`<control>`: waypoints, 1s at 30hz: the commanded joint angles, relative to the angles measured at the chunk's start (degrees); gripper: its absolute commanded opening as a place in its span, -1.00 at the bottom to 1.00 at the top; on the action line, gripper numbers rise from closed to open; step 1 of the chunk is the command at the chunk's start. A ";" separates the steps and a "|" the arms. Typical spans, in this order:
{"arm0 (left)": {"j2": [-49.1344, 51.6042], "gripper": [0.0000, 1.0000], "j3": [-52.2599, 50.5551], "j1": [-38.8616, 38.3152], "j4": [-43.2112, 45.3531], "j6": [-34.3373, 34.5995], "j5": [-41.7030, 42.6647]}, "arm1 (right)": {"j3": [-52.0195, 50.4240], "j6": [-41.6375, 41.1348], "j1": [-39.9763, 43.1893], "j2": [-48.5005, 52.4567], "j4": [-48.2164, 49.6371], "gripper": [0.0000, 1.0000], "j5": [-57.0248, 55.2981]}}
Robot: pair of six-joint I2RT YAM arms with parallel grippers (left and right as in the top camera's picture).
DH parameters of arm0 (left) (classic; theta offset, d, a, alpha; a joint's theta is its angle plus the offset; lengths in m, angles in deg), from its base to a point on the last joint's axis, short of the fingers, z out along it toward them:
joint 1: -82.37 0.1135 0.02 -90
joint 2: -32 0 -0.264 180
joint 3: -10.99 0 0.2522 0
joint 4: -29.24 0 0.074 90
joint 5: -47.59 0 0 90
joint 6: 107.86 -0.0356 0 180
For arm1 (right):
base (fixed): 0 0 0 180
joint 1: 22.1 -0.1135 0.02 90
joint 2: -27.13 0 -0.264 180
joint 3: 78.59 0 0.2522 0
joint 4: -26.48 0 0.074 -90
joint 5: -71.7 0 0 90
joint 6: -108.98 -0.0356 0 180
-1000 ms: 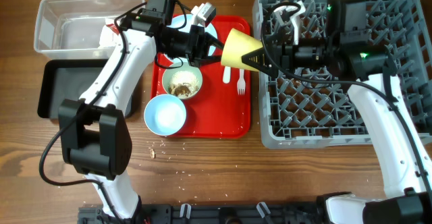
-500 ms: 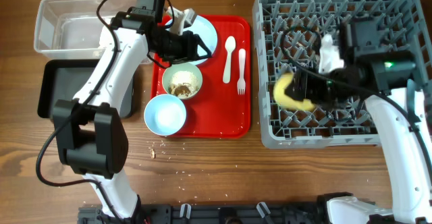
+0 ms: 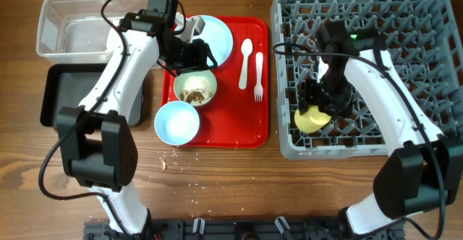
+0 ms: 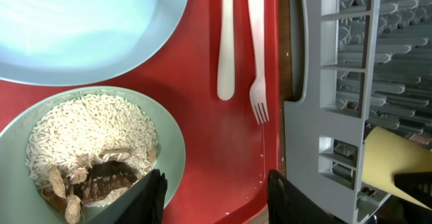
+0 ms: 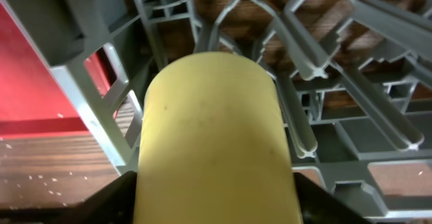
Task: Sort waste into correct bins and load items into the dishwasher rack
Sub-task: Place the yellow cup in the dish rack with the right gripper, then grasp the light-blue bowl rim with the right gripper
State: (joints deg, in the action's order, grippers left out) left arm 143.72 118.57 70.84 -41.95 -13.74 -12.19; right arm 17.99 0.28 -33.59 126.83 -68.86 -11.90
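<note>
Nearest my side of the table there are loose crumbs [image 3: 163, 163] on the wood, then the red tray [image 3: 217, 135] with the pale blue bowl [image 3: 177, 122] at its near edge. At the near-left corner of the dishwasher rack [image 3: 347, 152], the right gripper [image 3: 317, 104] is low among the pegs, pinching the yellow cup [image 3: 311, 119]. In the right wrist view the cup's wall fills the gap between the two dark fingers. Its long axis runs away from the wrist, and from above it looks tilted rather than standing upright. I judge that letting go is what comes next there, and the tilt decides whether the cup settles between pegs or rolls. Farther in, the left gripper [image 4: 216, 193] hangs over the tray with its jaws spread and nothing between them. The green bowl [image 4: 88, 143] of food scraps lies off to the side of one finger, not between the two. The gap itself sits over bare red tray, so this arm, much the nearer, would have to shift sideways to straddle the rim. Beyond are the spoon [image 3: 245, 63] and fork [image 3: 258, 74], side by side with their handles pointing opposite ways, and the blue plate [image 3: 217, 37]. The black tray [image 3: 54, 99] and the clear tub [image 3: 58, 9] sit off to the left of the red tray, the tub farthest of all.
</note>
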 commanded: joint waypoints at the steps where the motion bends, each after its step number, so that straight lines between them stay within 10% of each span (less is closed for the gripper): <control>1: -1.46 -0.02 0.59 -0.24 -0.07 -0.28 -0.37 | 0.00 0.85 -0.35 0.35 0.15 0.76 1.09; 12: -13.73 -0.04 0.72 13.88 -1.90 -0.28 -1.03 | 9.68 3.54 -13.49 -3.78 15.17 0.61 10.58; 21: -16.37 0.00 0.70 29.33 -11.23 -0.33 -8.28 | 9.68 -5.73 -32.79 18.08 29.79 -0.10 8.46; 30: -16.35 0.01 0.70 29.33 -11.50 -0.52 -8.28 | 9.68 -5.31 -33.46 23.50 34.01 -0.12 11.67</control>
State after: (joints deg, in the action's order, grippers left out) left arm 127.70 118.74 99.80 -53.38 -13.74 -20.12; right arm 27.20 -5.03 -66.70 150.07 -35.66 -2.35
